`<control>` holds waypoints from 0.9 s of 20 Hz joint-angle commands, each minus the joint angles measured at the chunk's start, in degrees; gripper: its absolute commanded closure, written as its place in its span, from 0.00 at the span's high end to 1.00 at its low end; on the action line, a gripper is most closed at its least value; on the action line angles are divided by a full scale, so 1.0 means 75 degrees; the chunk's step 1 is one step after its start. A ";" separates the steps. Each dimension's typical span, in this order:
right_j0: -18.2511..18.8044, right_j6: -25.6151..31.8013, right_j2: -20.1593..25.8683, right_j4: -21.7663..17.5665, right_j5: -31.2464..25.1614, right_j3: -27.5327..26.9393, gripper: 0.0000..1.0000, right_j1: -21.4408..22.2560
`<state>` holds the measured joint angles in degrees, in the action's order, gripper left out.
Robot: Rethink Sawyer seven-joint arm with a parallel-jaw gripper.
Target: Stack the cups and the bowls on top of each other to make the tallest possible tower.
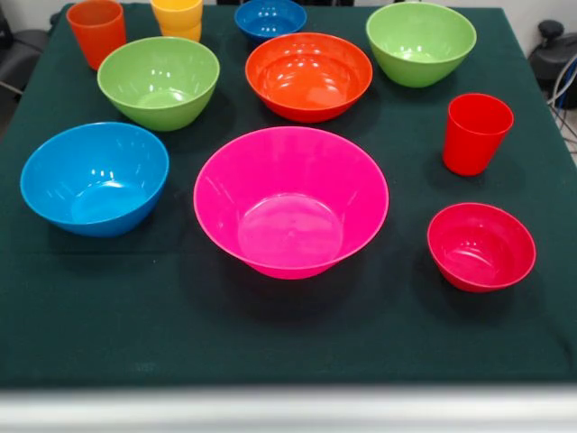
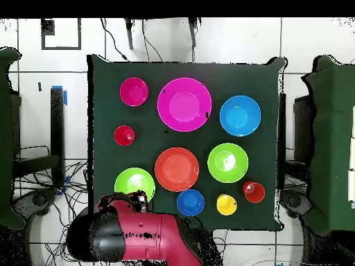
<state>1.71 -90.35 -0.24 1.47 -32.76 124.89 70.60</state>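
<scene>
I see the arm (image 2: 139, 235) only from overhead, drawn back at the table's 6 o'clock edge; the gripper (image 2: 136, 201) sits beside a lime green bowl (image 2: 134, 184), and I can't tell if it's wide or narrow. Nothing stacked yet. In the front view the big pink bowl (image 1: 290, 200) is at centre, sky blue bowl (image 1: 95, 178) at 9, orange bowl (image 1: 308, 76) at 12, small red bowl (image 1: 480, 245) at 4, red cup (image 1: 475, 133) at 2, and the orange cup (image 1: 96, 32), yellow cup (image 1: 178, 18) and dark blue bowl (image 1: 270, 18) along the far edge. All glossy plastic, so I judge them light, stiff and slippery; I'd pinch a rim wall
</scene>
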 commanded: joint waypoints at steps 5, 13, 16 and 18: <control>0.0088 -0.0733 0.0460 0.0061 0.0617 0.0943 1.00 -0.0396; 0.0078 -0.1025 0.0643 0.0438 0.1304 0.1916 1.00 -0.0725; 0.0087 -0.1244 0.0688 0.0569 0.1803 0.2264 1.00 -0.1006; 0.0199 -0.1220 0.0935 0.0846 0.2134 0.2596 1.00 -0.1230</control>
<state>1.77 -90.38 0.64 4.37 -24.85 134.12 68.70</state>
